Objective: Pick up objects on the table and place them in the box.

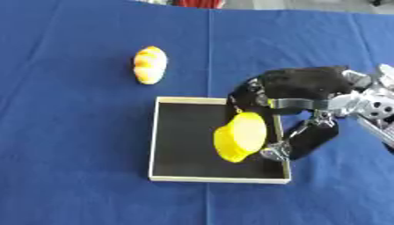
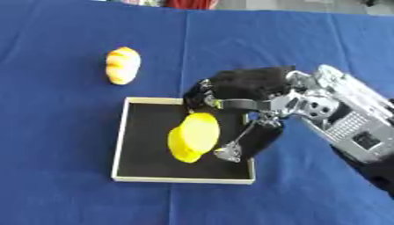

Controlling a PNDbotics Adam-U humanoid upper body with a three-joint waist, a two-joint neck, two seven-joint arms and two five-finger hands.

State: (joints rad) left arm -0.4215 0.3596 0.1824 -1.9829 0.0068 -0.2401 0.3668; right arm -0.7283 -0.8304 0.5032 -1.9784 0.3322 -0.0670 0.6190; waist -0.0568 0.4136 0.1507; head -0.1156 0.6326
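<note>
A shallow box (image 1: 162, 145) with a black floor and pale wooden rim lies on the blue cloth. My right hand (image 1: 296, 88) reaches in from the right over the box's right side. Its fingers and thumb are curled round a yellow rounded object (image 1: 240, 136), which hangs over the box's right half. An orange and white striped oval object (image 1: 150, 64) lies on the cloth beyond the box's far left corner. My left hand shows in neither view.
The blue cloth (image 1: 69, 132) covers the whole table. My right forearm (image 2: 350, 123), silver and black, runs off toward the lower right. A red shape (image 1: 198, 3) sits at the far edge.
</note>
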